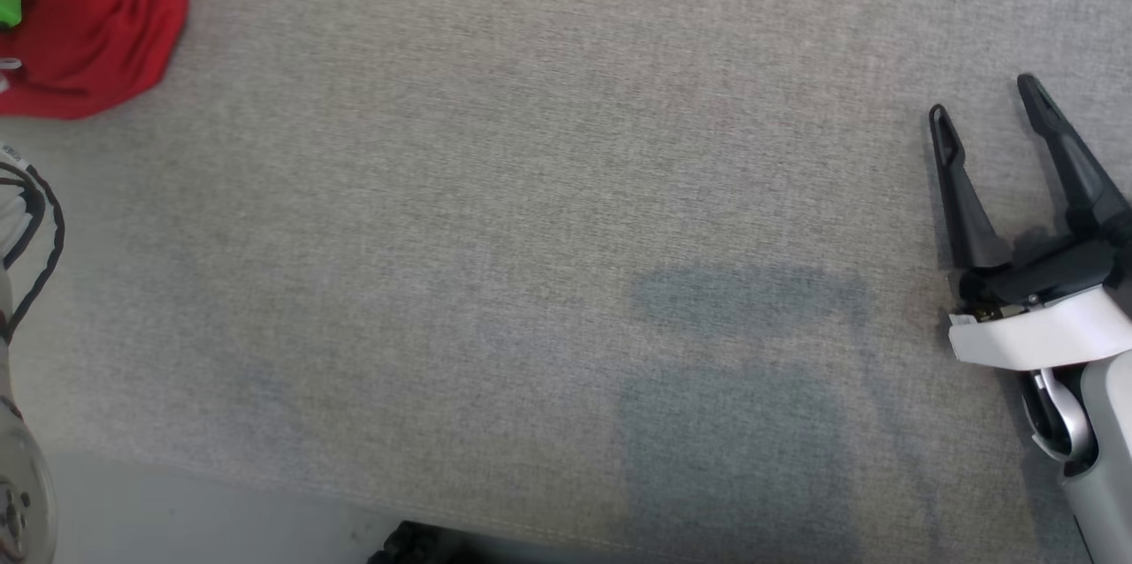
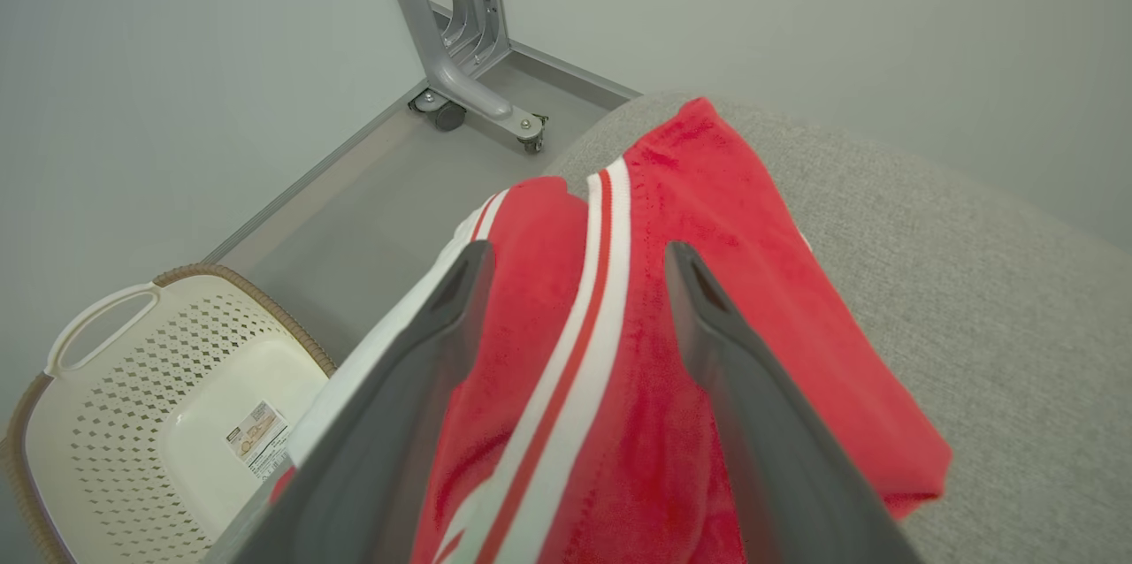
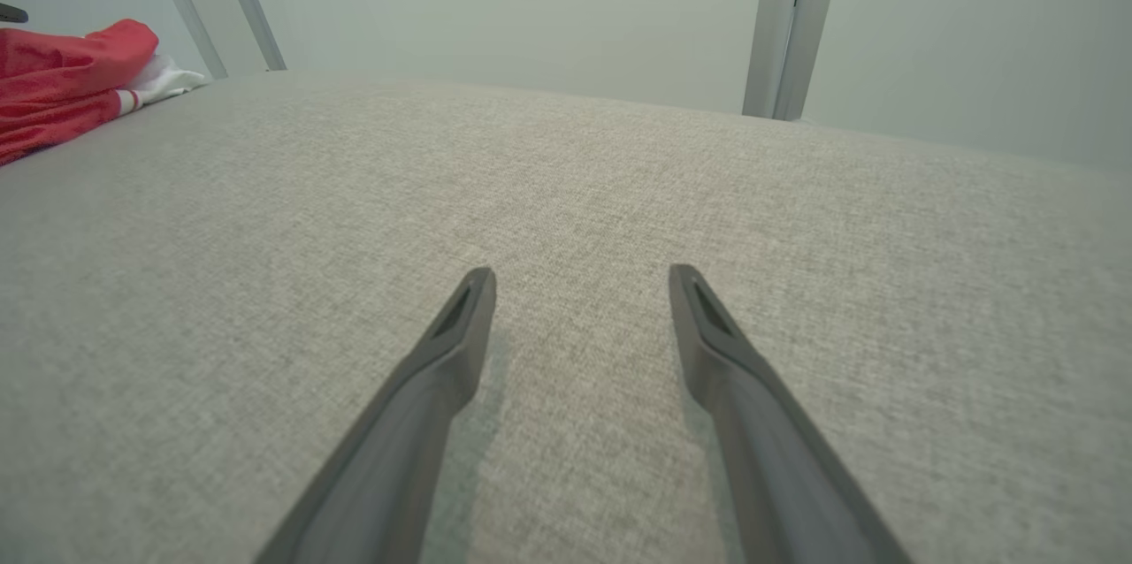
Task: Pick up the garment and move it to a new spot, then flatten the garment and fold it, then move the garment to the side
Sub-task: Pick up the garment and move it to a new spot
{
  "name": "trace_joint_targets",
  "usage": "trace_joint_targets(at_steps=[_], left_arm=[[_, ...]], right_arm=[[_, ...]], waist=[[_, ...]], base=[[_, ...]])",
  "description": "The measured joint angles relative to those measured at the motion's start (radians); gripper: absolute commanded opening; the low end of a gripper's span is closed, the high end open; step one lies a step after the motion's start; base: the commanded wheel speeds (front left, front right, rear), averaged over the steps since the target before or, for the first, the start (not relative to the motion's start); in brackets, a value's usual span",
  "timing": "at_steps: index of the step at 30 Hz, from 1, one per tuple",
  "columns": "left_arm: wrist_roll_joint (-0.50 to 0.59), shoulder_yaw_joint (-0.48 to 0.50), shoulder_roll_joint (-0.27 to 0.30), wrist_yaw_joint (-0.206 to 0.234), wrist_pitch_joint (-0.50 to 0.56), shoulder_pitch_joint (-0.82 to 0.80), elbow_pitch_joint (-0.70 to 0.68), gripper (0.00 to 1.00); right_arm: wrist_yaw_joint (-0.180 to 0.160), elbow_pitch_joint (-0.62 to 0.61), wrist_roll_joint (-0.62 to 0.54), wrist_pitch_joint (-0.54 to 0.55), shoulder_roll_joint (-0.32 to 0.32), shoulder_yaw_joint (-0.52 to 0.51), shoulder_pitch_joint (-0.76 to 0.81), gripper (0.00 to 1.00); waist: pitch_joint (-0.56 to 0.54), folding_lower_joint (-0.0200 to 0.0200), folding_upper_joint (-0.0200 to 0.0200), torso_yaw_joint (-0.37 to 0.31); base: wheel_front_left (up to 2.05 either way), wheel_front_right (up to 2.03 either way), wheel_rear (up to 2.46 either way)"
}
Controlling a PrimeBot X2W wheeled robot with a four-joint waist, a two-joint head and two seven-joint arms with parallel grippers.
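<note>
The grey padded surface (image 1: 531,193) carries the red garment (image 1: 97,34), bunched at its 10 o'clock corner in the head view. The left gripper (image 2: 577,253) hovers over it with jaws released, astride the cloth. The right gripper (image 1: 982,97), at 3 o'clock, is released and empty. Judged step: pick-up; next, lower and clench on a fold.
</note>
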Motion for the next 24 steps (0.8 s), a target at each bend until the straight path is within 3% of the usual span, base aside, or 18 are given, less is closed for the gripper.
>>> trace_joint_targets(at_steps=[13,15,16,24], left_arm=[[0.006,-0.057,0.024,-0.052,0.178,-0.039,0.147,1.0],[0.001,-0.061,0.026,-0.06,0.174,-0.04,0.147,0.36],[0.001,-0.065,0.028,-0.062,0.154,-0.039,0.144,0.0],[0.002,-0.072,0.047,-0.075,-0.051,-0.03,0.108,0.0]], right_arm=[[0.001,-0.039,-0.002,-0.008,0.016,-0.015,-0.043,1.0],[0.001,-0.035,-0.002,-0.008,0.018,-0.013,-0.046,1.0],[0.001,-0.032,-0.002,-0.008,0.019,-0.013,-0.049,1.0],[0.001,0.013,0.007,-0.004,0.041,-0.027,-0.073,1.0]], waist=[[0.086,-0.0002,0.0001,-0.071],[0.084,-0.0002,0.0001,-0.071],[0.082,-0.0002,0.0001,-0.07],[0.039,-0.0001,0.0001,-0.07]], base=[[0.0,0.0,0.0],[0.0,0.0,0.0],[0.0,0.0,0.0],[0.0,0.0,0.0]])
